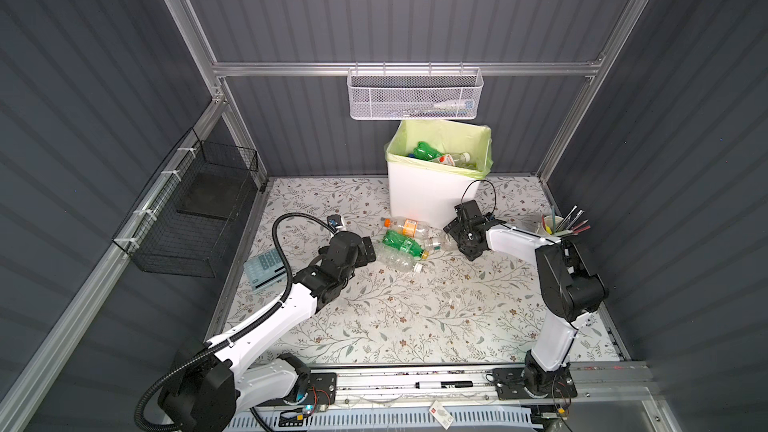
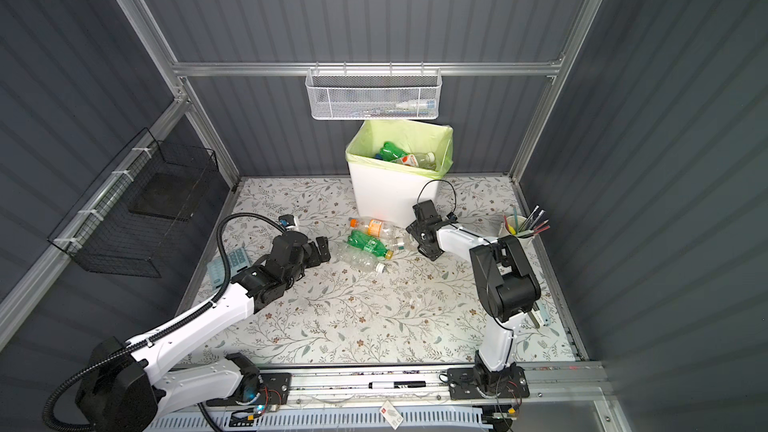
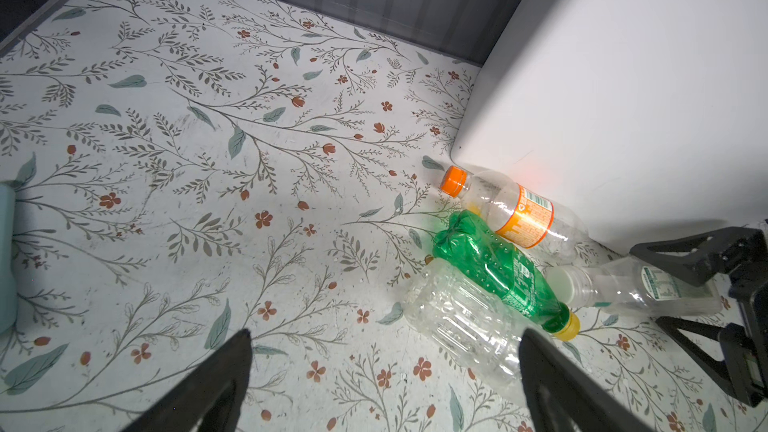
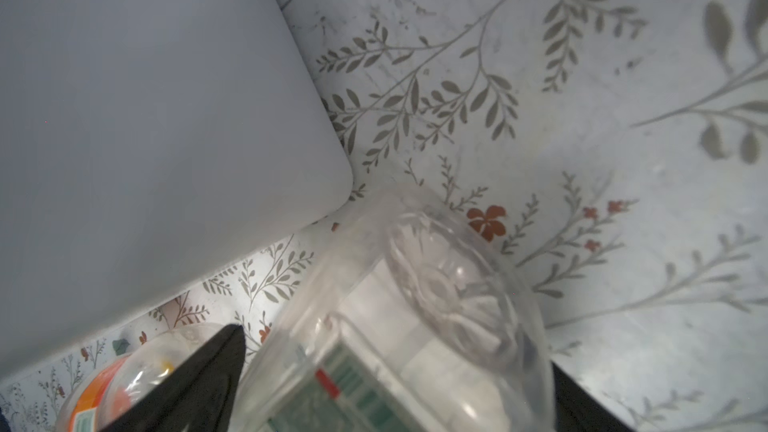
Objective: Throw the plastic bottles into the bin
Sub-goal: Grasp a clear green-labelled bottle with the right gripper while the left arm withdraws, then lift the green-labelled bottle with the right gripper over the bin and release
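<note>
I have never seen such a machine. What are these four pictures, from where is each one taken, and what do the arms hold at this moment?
Two robot arms stand at a table; each ends in a two-fingered tool. Two pictures look down on everything from above; the other two come from a camera on each wrist. Bottles go into the white bin, which already contains some. Four lie before it: an orange-capped bottle, a green bottle, a crushed clear bottle and a labelled clear bottle. The left tool is open and empty. The right tool straddles the labelled clear bottle; whether it grips yet, I cannot tell.
</note>
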{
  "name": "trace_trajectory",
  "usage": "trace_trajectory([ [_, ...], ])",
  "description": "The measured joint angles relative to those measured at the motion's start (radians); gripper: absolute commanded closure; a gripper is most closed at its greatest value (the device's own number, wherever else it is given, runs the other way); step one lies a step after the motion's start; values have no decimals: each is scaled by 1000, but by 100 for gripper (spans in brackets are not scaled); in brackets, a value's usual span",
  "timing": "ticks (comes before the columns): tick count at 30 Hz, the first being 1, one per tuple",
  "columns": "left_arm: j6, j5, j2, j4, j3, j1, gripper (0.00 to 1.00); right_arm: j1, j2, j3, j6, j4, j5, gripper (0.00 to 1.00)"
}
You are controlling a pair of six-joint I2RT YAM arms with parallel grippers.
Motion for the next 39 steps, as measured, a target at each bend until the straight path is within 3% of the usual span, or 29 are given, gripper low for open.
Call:
trace_trajectory([
  [4, -7, -6, -6, -3, -6, 0, 0, -7, -2, -27, -54, 10, -14, 29],
  [8, -18, -12, -15, -7, -13, 0, 0, -21, -53, -119, -94, 37, -28, 31],
  [16, -38, -16, -18, -14, -18, 0, 0, -103, -282, -382, -154, 114, -47, 51],
  [21, -53, -15, -5, -13, -18, 0, 0, -140, -486, -439, -254, 116, -59, 54],
  [26, -74, -14, 34, -12, -18, 0, 0, -178, -779, -317, -406, 95, -5, 53],
  [30, -94, -2, 64, 7, -18, 0, 0, -208, -941, -85, -562, 151, 108, 51],
  [34, -115, 24, 95, 25, -18, 0, 0, -219, -967, 101, -672, 297, 190, 51],
  [39, -139, 61, 122, 32, -18, 0, 0, -221, -818, 249, -678, 425, 189, 49],
])
